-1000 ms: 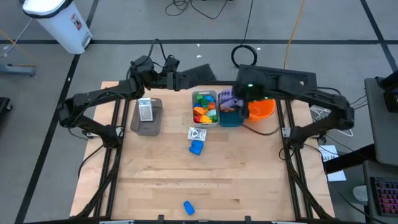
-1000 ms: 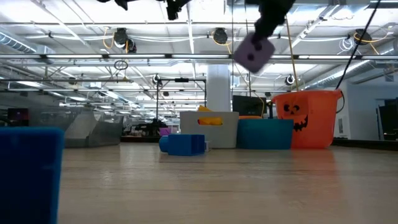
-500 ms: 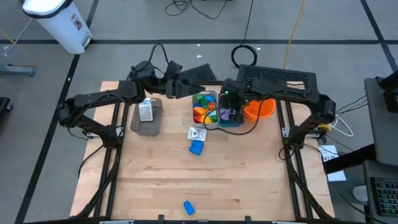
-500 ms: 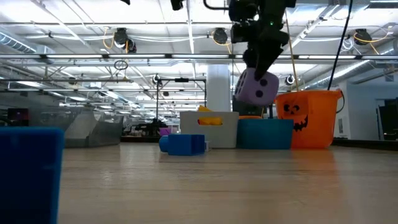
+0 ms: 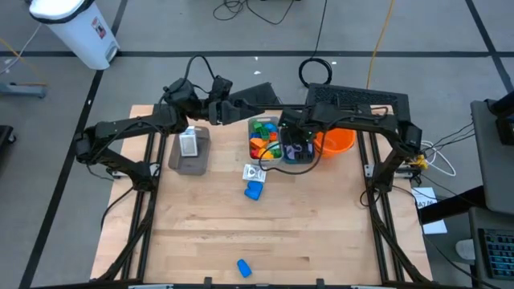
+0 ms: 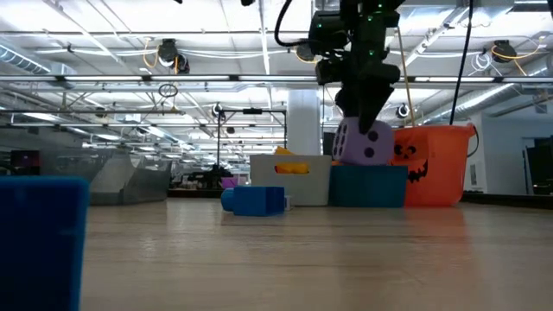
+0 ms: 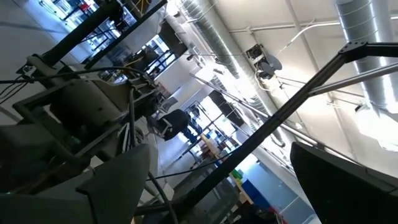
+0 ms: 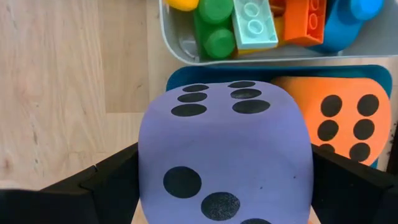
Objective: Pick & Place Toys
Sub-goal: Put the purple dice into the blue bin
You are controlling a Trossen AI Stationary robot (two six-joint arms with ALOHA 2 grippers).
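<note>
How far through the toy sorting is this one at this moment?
Partly done. The grey bin already holds coloured bricks, and an orange die sits in the teal bin. In hand: the right gripper holds the purple die just above the teal bin. Left: a white packet and two blue bricks lie on the table. The left gripper waits open near the bins.

Both arms are black, built of slim tubular links joined by chunky boxy housings, with black cables looping off the left arm (image 5: pixel 132 127) near its wrist. The right arm (image 5: pixel 365 120) shows small green indicator lights at its wrist. Its fingers (image 8: pixel 106 180) are flat, matte black wedges.
</note>
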